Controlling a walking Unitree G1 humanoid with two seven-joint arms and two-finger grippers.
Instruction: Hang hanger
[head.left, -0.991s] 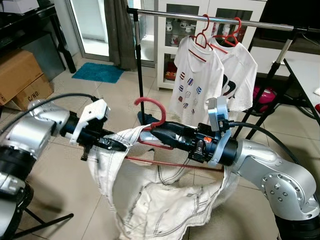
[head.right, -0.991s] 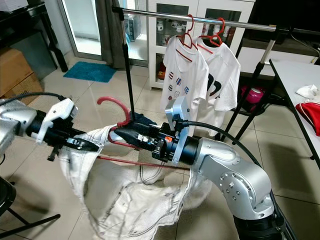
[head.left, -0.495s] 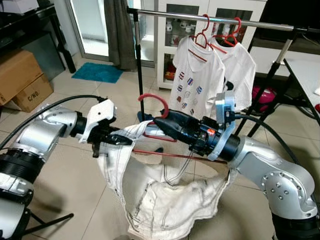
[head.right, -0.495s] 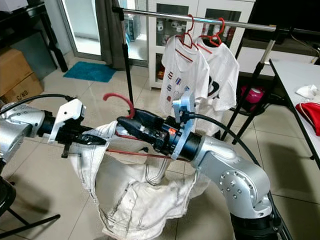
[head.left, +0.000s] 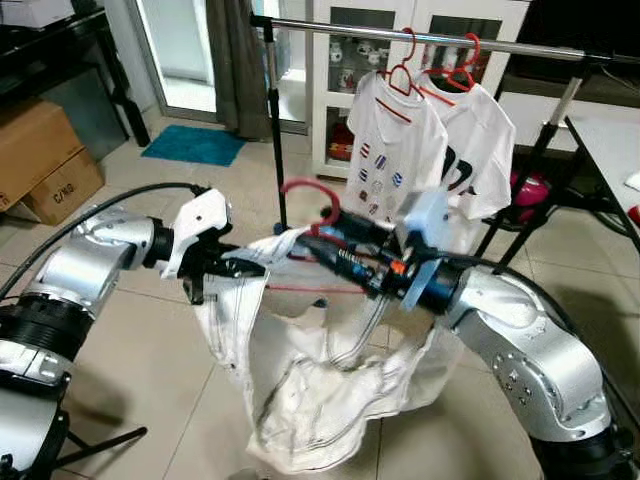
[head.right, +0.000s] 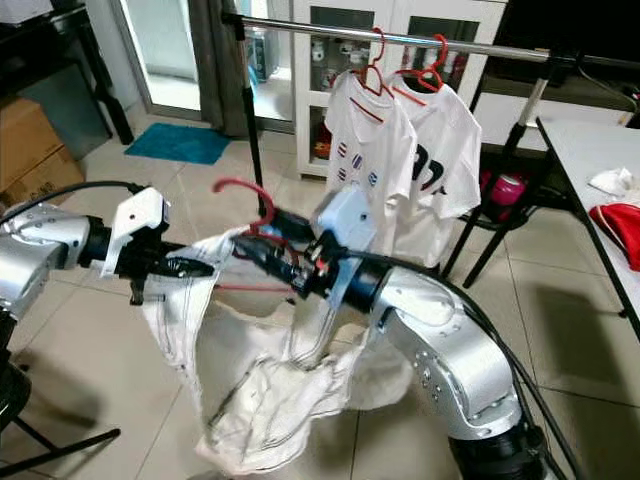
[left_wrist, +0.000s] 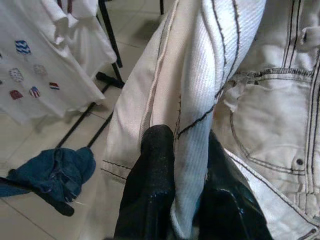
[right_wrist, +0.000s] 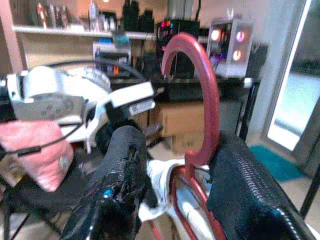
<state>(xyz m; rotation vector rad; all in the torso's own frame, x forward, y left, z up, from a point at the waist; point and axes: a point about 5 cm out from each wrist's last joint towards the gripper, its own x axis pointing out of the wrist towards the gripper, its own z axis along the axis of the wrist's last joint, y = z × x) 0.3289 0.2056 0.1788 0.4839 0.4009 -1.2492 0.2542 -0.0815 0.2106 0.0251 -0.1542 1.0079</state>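
A red hanger (head.left: 312, 197) carries a white denim garment (head.left: 320, 370) that sags toward the tiled floor. My right gripper (head.left: 335, 232) is shut on the hanger just below its hook, which rises between the black fingers (right_wrist: 122, 165) as a red hook (right_wrist: 202, 90). My left gripper (head.left: 245, 268) is shut on the garment's left edge, with a fold of denim (left_wrist: 192, 100) pinched between its fingers (left_wrist: 152, 185). The metal rail (head.left: 420, 38) runs above and beyond the hanger, with bare bar left of two hung T-shirts (head.left: 395, 150).
The rack's black left post (head.left: 275, 130) stands just behind the hanger. Black rack legs (head.left: 540, 160) slant at the right. Cardboard boxes (head.left: 45, 150) sit at the left, a teal mat (head.left: 195, 145) beyond, a white table (head.left: 610, 140) at the right. A blue cloth (left_wrist: 55, 175) lies by the rack's foot.
Both arms have moved a little at about the same height, shifting the hanger and garment. The right wrist has turned, and the left gripper has drawn closer to the hanger.
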